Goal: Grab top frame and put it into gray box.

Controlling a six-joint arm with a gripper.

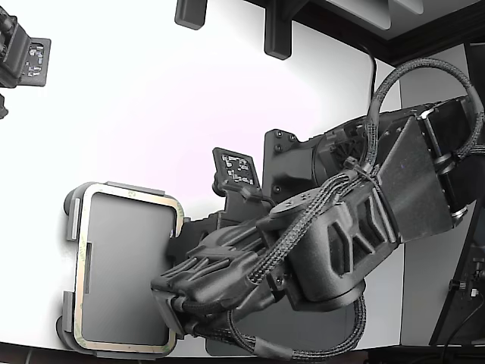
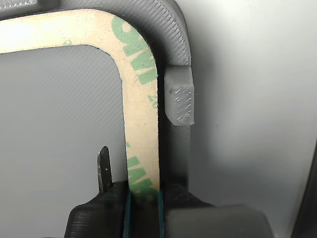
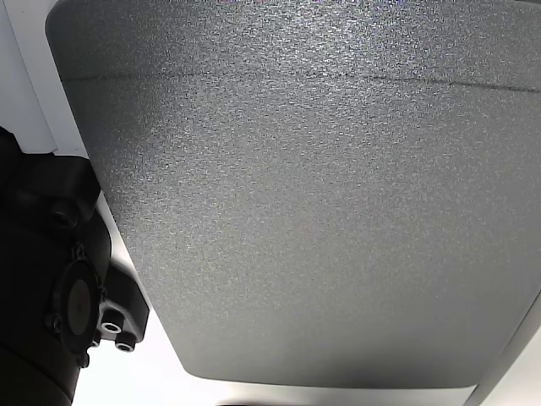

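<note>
The top frame (image 1: 129, 196), a thin tan ring with green patches, lies flat on the rim of the gray box (image 1: 70, 203) at the exterior view's lower left. My gripper (image 1: 171, 302) reaches the ring's corner nearest the arm. In the wrist view the top frame (image 2: 141, 124) runs straight between the jaws of the gripper (image 2: 142, 198), which close on its strip. One pointed fingertip (image 2: 104, 168) stands inside the hollow centre. A raised tab of the gray box (image 2: 180, 99) sits just outside the strip.
The white table (image 1: 136, 98) spreads around the tray. A second black arm (image 1: 21, 51) sits at the exterior view's top left, and dark mounts (image 1: 277, 30) stand along the far edge. A dark gray textured mat (image 3: 296, 211) fills the other view.
</note>
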